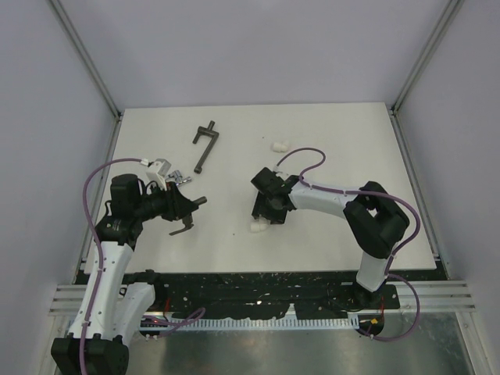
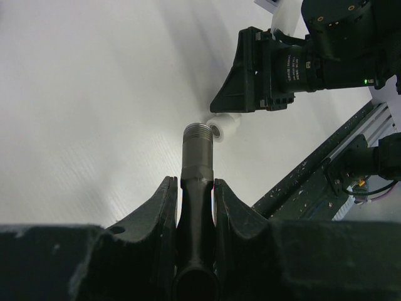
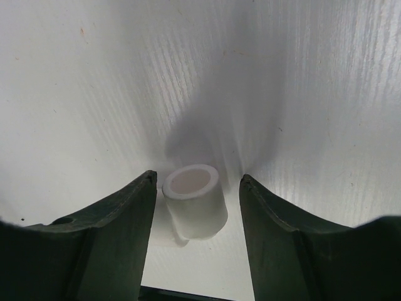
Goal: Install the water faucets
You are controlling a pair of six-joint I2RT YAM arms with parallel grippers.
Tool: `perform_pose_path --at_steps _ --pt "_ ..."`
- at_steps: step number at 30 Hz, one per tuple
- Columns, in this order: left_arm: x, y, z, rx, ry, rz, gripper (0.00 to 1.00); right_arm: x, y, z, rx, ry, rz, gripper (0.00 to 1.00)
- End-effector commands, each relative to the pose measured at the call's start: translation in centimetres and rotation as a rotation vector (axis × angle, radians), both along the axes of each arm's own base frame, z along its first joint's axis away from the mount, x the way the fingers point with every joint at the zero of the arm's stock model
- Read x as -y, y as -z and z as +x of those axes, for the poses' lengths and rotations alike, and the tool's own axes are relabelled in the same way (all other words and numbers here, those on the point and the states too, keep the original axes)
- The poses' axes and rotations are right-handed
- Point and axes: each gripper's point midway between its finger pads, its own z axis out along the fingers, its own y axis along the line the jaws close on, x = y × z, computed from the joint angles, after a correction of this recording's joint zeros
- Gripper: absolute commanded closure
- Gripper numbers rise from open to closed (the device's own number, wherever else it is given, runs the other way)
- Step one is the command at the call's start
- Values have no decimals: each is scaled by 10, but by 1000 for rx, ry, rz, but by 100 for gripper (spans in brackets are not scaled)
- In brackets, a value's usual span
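Judging progress: neither tap is looking installed yet, so I'm calling this early, approx the line-up for the first join.

The dark tap [image 2: 197, 162] is sitting in the L claw [image 2: 193, 182], held off the table [image 1: 328, 125], threaded end pointing fwd at a white fitting [image 2: 223, 128]. In the left wrist view thread and fitting are looking near each other, but I'm not able to say whether they're touching. Its lever is hanging below the claw in the top view.

The silver tap [image 1: 176, 179] is lying on the table just beyond the L arm, next to a pale piece I'm not making out. It's not being handled. A 2nd fitting [image 1: 279, 144] and the T-bar [image 1: 205, 144] are lying further back, well apart from the action.

Left to do, imo: threading the dark tap in, then the silver one.

Claws: the L one is clamping the dark tap's body, jaws pressing both sides. The R claw [image 3: 197, 177] is standing part open, straddling the same fitting. One finger [image 3: 125, 219] is sitting just beside it, maybe brushing it, and the other is standing clear. It's gripping nothing atm.
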Motion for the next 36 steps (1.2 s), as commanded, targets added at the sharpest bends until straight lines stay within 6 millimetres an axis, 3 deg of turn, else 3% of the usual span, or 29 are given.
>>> perform_pose_path --at_steps 1,9,15,16,20,21,23,25,26,29,30,31,32,33,34,35,36 --pt "3 -9 1 40 13 -9 100 -9 -12 4 37 -10 27 39" --pt "3 -10 1 41 15 -9 100 -13 -2 -5 -9 -14 38 44" --pt "4 -9 0 34 22 -17 100 -13 8 -7 -17 -27 31 64" --pt "5 -10 0 39 26 -23 100 -13 8 -5 -6 -30 34 72" --pt "9 -16 0 52 39 -44 100 -15 -7 10 99 -61 48 95" --pt "10 -18 1 58 38 -49 100 -13 -10 14 134 -83 37 95" --pt "12 -20 1 48 35 -66 100 -18 -26 27 232 -118 58 95" --pt "15 -24 1 36 28 -93 100 -25 -63 44 386 -150 108 95" --pt "17 -26 0 32 25 -106 100 -19 -68 49 436 -171 83 95" --pt "25 -34 0 26 16 -156 100 -20 -127 64 661 -201 143 95" --pt "29 -37 0 26 12 -176 100 -15 -132 63 708 -243 117 95" --pt "32 -42 2 28 1 -201 100 -19 -171 69 837 -247 183 95" --pt "37 -44 3 21 -4 -220 100 -14 -172 67 877 -284 161 95" --pt "42 -49 4 19 -8 -247 100 -13 -208 68 1001 -279 208 95" --pt "46 -56 7 22 -18 -280 100 -7 -207 66 1046 -318 169 95" --pt "52 -64 8 28 -12 -312 100 -5 -235 65 1143 -306 208 95" --pt "56 -69 10 17 -21 -348 100 1 -237 65 1189 -338 163 95"
